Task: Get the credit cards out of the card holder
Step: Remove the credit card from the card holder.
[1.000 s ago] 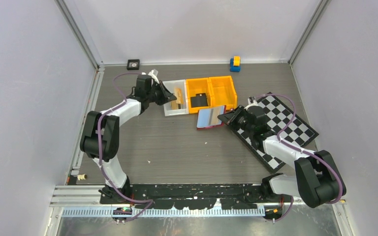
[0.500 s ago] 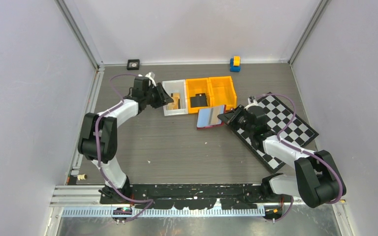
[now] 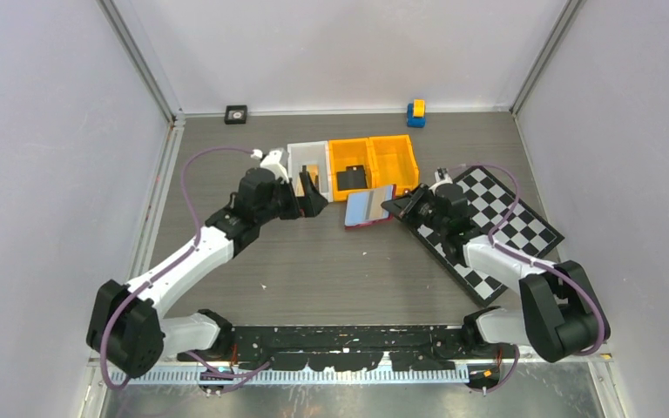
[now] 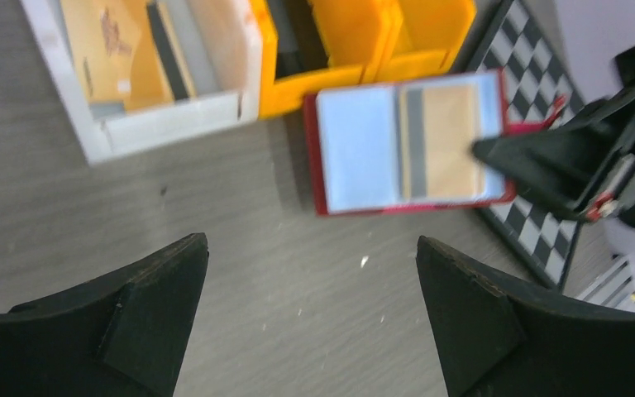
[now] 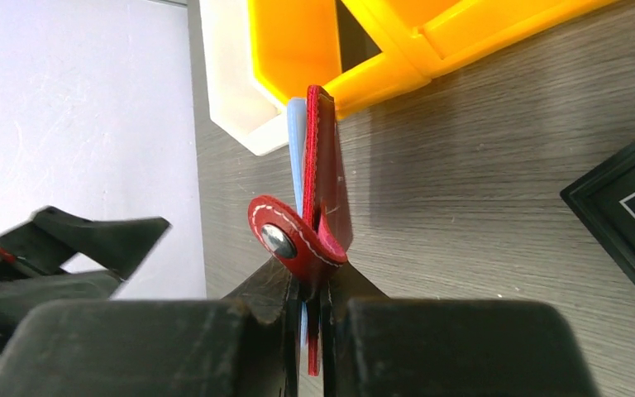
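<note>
The small flat red folding card holder is held spread open in the air just on the near side of the pair of orange plastic bins, one far corner at the bins' front wall, its pale bluish clear sleeves facing up. A tan rectangular credit card with a dark stripe sits in the sleeve on the half farther from the bins' white neighbour; whether more cards lie under it cannot be told. The right tool is clamped on the holder's edge beside the round snap tab, fingers pressed together on the red leather and blue sleeve. More tan cards lie in the white plastic bin that adjoins the orange bins on the left. The left tool hangs near the white bin's front, fingers wide apart and empty. The black-and-white chequered board lies right of the bins on the grey wood-grain tabletop.
</note>
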Motion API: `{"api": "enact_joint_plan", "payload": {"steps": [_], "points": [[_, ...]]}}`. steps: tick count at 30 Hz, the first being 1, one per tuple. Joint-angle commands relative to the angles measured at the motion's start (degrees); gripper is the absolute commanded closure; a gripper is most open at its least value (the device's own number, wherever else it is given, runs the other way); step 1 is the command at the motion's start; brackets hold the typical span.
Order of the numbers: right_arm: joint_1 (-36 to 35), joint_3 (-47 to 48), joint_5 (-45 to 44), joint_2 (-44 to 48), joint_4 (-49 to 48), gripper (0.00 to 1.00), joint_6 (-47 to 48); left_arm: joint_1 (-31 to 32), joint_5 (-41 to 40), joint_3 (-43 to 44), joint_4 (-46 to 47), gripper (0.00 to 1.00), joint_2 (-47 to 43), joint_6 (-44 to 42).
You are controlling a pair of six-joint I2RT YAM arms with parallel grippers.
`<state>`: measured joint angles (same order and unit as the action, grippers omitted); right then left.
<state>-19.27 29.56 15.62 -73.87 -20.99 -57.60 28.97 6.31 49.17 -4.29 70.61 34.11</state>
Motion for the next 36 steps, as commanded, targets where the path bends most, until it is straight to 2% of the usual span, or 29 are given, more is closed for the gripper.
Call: {"api": "enact_joint_plan", "payload": {"steps": [1, 4, 6, 9, 12, 16, 18, 24, 30, 36], "points": [[-0.4, -1.6, -0.9, 5.1, -6.7, 1.00, -0.1, 2.5, -5.9, -5.0, -2.6, 0.00, -6.5, -0.6], [-0.4, -3.2, -1.8, 8.3, -4.8, 1.00, 2.1, 2.7, -5.5, -8.0, -2.5, 0.00, -10.1, -0.2], [-0.4, -3.7, -3.7, 9.4, -3.0, 1.00, 3.1, 2.7, -5.9, -11.1, 1.1, 0.00, -12.4, 2.1], [-0.4, -4.8, -2.0, 9.0, -7.1, 1.00, 3.1, 2.6, -6.7, -17.5, 9.8, 0.00, -14.8, 5.8], [-0.4, -5.0, 2.2, 7.9, -11.8, 1.00, 2.4, 2.5, -9.1, -19.9, 12.2, 0.00, -15.0, 8.2], [-0.4, -5.5, 4.7, 6.9, -15.7, 0.99, 0.7, 2.4, 0.4, -20.0, 18.6, 0.01, -10.8, 9.0], [-0.4, -5.8, 6.3, 6.0, -18.9, 1.00, -0.5, 2.4, 4.5, -19.6, 20.9, 0.05, -8.4, 9.1], [-0.5, -6.8, 11.4, 2.4, -30.1, 1.00, -4.2, 2.4, 11.7, -21.3, 30.5, 0.07, -5.0, 9.4], [-0.5, -7.3, 12.7, 1.4, -33.0, 1.00, -4.4, 2.5, 13.7, -21.9, 34.4, 0.06, -2.6, 10.4], [-0.5, -7.8, 14.1, 3.3, -34.6, 0.99, -4.0, 2.5, 16.6, -19.8, 34.1, 0.05, 0.4, 10.0]]}}
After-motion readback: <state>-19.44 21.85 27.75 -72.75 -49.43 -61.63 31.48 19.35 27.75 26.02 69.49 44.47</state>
